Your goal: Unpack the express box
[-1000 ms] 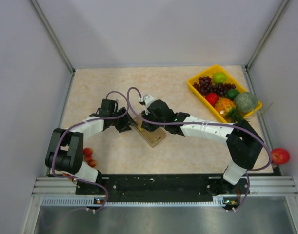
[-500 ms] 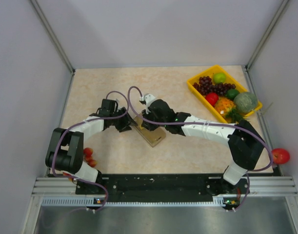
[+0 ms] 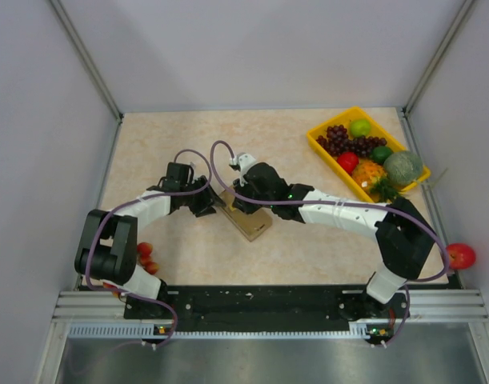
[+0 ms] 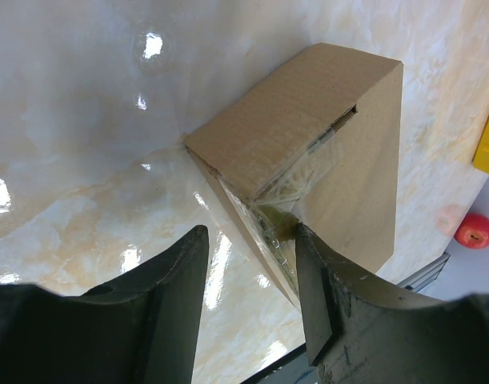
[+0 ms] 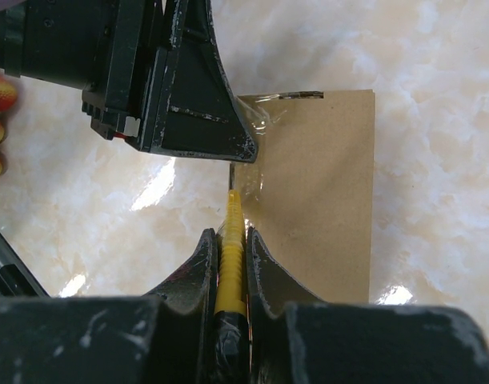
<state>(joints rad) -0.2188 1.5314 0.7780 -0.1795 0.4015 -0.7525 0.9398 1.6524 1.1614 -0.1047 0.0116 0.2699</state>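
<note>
A pale marbled table (image 3: 308,248) sits inside a grey-walled enclosure, with two black-and-white robot arms reaching in from its near edge. At the far left of the near side, beside the left arm's elbow, lie a few small red fruits (image 3: 146,254), partly hidden.

The left gripper (image 3: 206,200) reaches toward the middle of the table. Its jaws stand apart, straddling the near corner of the express box (image 3: 252,225) — one finger presses against the taped end of the carton, the other rests just off its side, so it looks braced on that corner rather than clamped. In the left wrist view the express box (image 4: 308,152) is plain brown cardboard, lying flat, with clear tape (image 4: 296,180) wrinkled across the closed end flap.

The box rests near the table's centre, angled, between the two grippers. The right gripper (image 3: 242,202) comes in from the right and hovers over the same end. Its jaws are clenched on a thin yellow blade-like tool (image 5: 230,256), whose tip touches the box's edge just beside the tape, right next to the left gripper's finger (image 5: 200,120).

Farther right, at the far corner, a yellow plastic tray (image 3: 322,152) holds dark grapes (image 3: 340,140), a lime (image 3: 360,127), red and orange fruit, and a pale green cabbage (image 3: 402,167). A red apple (image 3: 460,256) lies alone at the right edge — well apart from everything else.
</note>
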